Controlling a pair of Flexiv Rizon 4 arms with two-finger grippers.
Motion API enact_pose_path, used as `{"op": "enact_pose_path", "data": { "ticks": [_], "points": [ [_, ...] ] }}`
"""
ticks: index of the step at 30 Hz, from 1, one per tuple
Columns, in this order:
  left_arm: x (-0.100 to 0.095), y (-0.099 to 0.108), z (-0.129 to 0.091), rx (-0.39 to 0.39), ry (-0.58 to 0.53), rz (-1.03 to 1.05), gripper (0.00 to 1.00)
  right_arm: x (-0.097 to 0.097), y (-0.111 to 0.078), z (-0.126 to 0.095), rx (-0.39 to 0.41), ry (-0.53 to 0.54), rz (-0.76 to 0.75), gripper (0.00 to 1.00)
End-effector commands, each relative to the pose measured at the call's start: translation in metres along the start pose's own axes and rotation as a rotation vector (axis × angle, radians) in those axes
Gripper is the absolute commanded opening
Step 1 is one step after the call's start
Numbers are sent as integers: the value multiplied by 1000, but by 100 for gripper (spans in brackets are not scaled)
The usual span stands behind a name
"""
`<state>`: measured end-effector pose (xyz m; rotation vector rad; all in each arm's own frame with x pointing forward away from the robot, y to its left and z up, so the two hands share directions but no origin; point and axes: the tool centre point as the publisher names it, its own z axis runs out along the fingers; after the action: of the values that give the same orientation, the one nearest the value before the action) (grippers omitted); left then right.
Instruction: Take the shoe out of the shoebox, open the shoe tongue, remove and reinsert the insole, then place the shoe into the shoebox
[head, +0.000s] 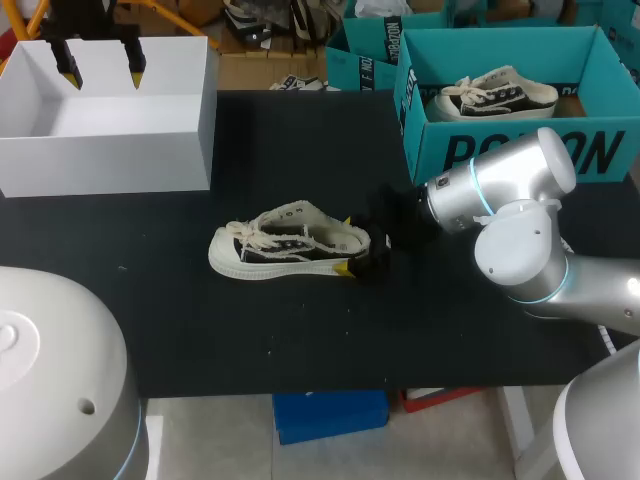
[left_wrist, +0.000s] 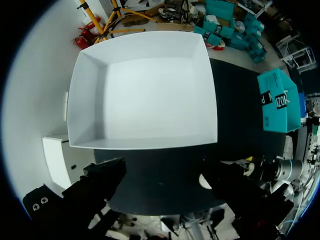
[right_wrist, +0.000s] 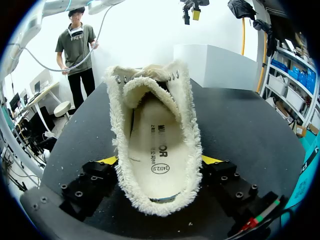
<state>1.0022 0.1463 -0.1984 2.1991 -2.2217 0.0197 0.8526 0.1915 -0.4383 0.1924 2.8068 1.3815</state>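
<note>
Shoe (head: 290, 245) out of box, lying on black table (head: 300, 340), toe toward left arm's side, between white shoebox (head: 110, 160) and teal box (head: 520, 150).

Right gripper (head: 360, 250) clamps heel, yellow tips pressed to both fleece-lined sides.

Insole (right_wrist: 152, 145) inside shoe, dark print and round stamp on it.

Left gripper (head: 101, 68) spread apart, holding nothing, above white shoebox.

Teal box: large black lettering on front, second shoe (head: 495, 95) inside.

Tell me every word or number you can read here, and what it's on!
"240(2.5)": oval mark on the white insole of the cream fleecy shoe.
Word above it: starts with "W", ends in "OR", middle blurred.
Big black letters on the teal cardboard shoebox: middle hidden behind the silver right arm.
</note>
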Motion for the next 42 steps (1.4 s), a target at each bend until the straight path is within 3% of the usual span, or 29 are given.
{"op": "enact_pose_path", "data": {
  "ticks": [1,7,14,27,30,42],
  "points": [
    [4,12,-5,5,-30,-26,100,-2,0,4,0,-3,1,0],
    [30,35,-6,-15,-36,-115,100,-2,0,4,0,-3,1,0],
    [75,71,-1,5,-61,-189,100,-2,0,4,0,-3,1,0],
    [201,190,34,14,-64,-322,100,-2,0,4,0,-3,1,0],
    [224,209,42,1,-61,-350,100,-2,0,4,0,-3,1,0],
    [224,209,42,1,-61,-350,100,-2,0,4,0,-3,1,0]
  ]
}}
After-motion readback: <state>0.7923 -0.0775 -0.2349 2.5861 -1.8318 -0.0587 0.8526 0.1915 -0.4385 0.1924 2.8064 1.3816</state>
